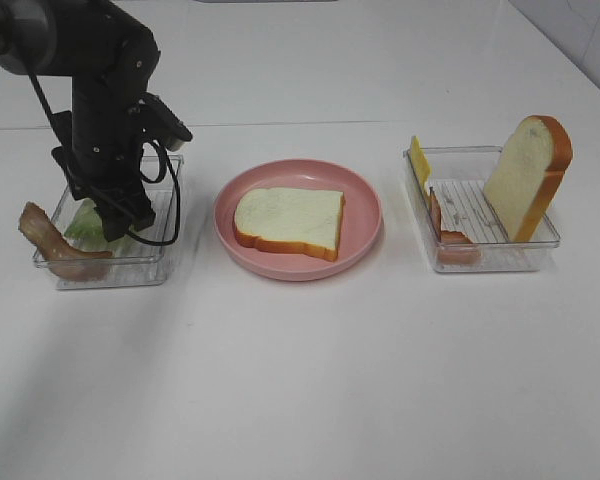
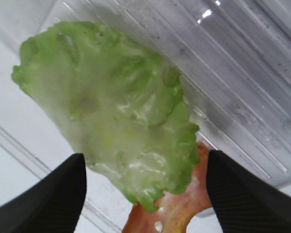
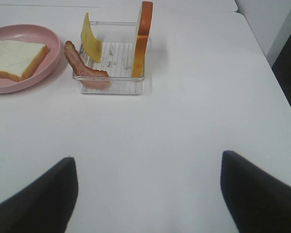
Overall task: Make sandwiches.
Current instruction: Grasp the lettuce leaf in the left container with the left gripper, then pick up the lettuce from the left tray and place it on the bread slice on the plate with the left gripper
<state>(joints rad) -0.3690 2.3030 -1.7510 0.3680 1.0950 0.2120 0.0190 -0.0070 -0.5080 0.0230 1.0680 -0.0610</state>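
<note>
One white bread slice (image 1: 288, 220) with orange-brown crust lies flat on the pink plate (image 1: 365, 200). In the left clear tray (image 1: 110, 272) lie a green lettuce leaf (image 1: 83, 224) and a bacon strip (image 1: 48, 238). My left gripper (image 1: 120, 215) hangs open low over this tray. The wrist view shows the lettuce (image 2: 116, 116) close up, its lower tip between the open fingers (image 2: 43, 199), over bacon (image 2: 169, 213). The right tray (image 1: 490, 258) holds an upright bread slice (image 1: 528, 175), a cheese slice (image 1: 419, 160) and bacon (image 1: 445, 225). My right gripper (image 3: 145, 194) is open over bare table, out of the high view.
The white table carries the two trays with the plate between them. From the right wrist, the right tray (image 3: 111, 90) and the plate (image 3: 43, 68) lie some way ahead. The table's right edge (image 3: 262, 53) drops off near a dark gap.
</note>
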